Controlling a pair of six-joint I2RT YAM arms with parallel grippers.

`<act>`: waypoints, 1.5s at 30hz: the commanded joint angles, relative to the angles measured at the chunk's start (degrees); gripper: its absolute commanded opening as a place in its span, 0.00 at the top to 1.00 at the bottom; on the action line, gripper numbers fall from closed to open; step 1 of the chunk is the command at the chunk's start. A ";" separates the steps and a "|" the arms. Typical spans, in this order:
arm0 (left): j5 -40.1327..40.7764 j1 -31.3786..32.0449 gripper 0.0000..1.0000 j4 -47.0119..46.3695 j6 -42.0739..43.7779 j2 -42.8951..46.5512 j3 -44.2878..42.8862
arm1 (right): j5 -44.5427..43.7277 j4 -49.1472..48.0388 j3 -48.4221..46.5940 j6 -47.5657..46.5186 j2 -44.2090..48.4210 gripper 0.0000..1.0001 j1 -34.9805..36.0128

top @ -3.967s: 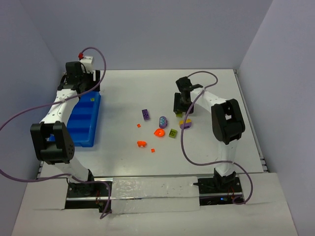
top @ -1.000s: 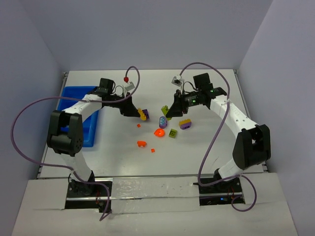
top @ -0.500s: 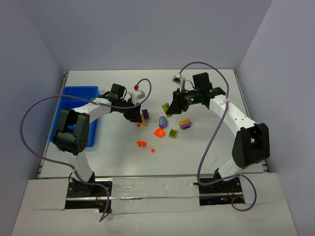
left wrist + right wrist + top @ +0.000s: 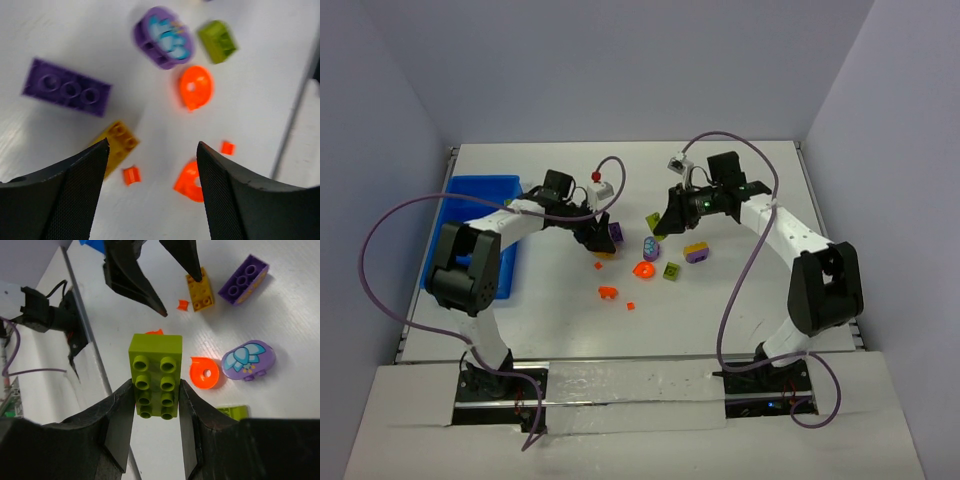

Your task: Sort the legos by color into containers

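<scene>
Holding one olive-green brick [image 4: 156, 362] clenched in the right gripper [image 4: 156, 386], I am hovering it above the others. My left gripper [image 4: 150, 150] is hanging released and empty over one yellow brick [image 4: 116, 145]. On the table [image 4: 550, 315] I am counting four orange pieces [image 4: 196, 87], two purple pieces [image 4: 66, 92], one purple-and-yellow brick [image 4: 697, 252] and one small olive piece [image 4: 218, 41]. One blue tray [image 4: 460, 195] is sitting well apart, far left.

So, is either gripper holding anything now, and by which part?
The right gripper holds the olive-green brick, its fingers pressing the two long sides. The left gripper is open and holds nothing.
</scene>
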State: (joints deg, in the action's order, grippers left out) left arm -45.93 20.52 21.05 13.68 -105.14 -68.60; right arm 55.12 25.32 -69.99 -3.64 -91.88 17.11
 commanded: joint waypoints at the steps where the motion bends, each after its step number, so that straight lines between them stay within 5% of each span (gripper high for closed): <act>1: -19.93 -1.52 0.22 -0.95 -0.88 7.18 -2.09 | 6.64 -0.57 0.19 -2.15 -1.30 1.00 1.57; 6: -33.29 -2.05 0.22 -3.24 -5.81 9.62 -3.16 | 8.94 3.59 -0.31 -6.83 -1.89 1.00 5.37; 29: -32.23 1.34 0.25 -2.86 -4.76 12.59 -1.01 | 8.66 3.80 -3.99 -4.56 -1.11 1.00 12.59; 37: -33.35 2.06 0.52 -0.90 -2.04 12.85 -0.48 | 10.25 4.39 -5.60 -2.78 -3.20 1.00 12.68; 45: -34.26 2.15 0.63 3.55 1.84 12.53 -1.45 | 10.15 4.74 -6.54 -2.16 -4.33 1.00 12.63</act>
State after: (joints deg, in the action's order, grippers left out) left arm -77.43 22.20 22.27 12.24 -94.94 -69.12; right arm 63.93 29.72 -73.49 -6.68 -95.70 29.39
